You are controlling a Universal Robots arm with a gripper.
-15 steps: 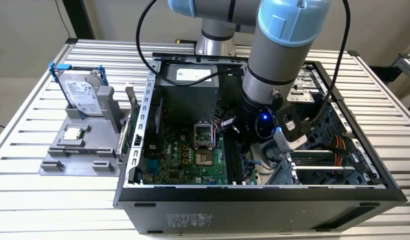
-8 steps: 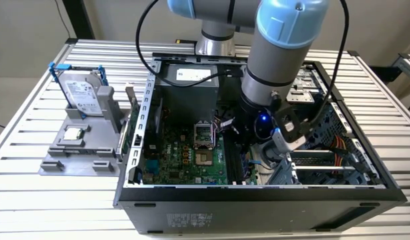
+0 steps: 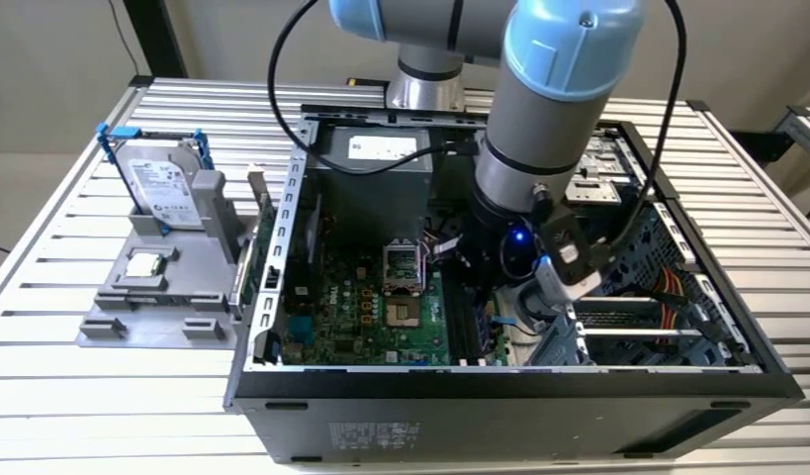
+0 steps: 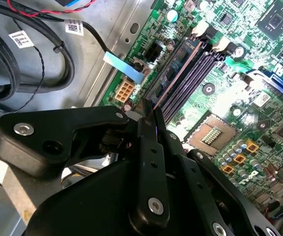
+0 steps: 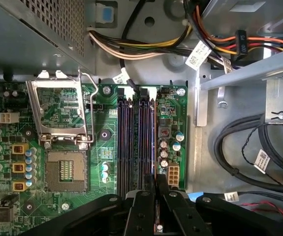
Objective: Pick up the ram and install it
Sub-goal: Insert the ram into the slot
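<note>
The ram (image 4: 178, 66) is a thin dark blue-green stick. It stands on edge in the outermost of the dark memory slots (image 5: 131, 137) on the green motherboard (image 3: 365, 317), inside the open computer case (image 3: 510, 381). In the first wrist view the ram (image 5: 154, 137) shows as a thin line running up from between the black fingers (image 5: 143, 206). My gripper (image 4: 151, 115) is shut on the near end of the ram, with both fingers pressed close together. In the exterior view the arm's wrist (image 3: 537, 148) reaches down into the case, and the gripper (image 3: 482, 297) is low over the slots.
The empty processor socket (image 5: 65, 169) with its raised metal frame (image 5: 60, 105) lies beside the slots. Thick black cables (image 5: 239, 147) and coloured wire bundles (image 5: 146, 49) run along the case wall. Outside the case, a grey holder (image 3: 160, 307) carries a silver hard drive (image 3: 160, 183) and a processor chip (image 3: 143, 264).
</note>
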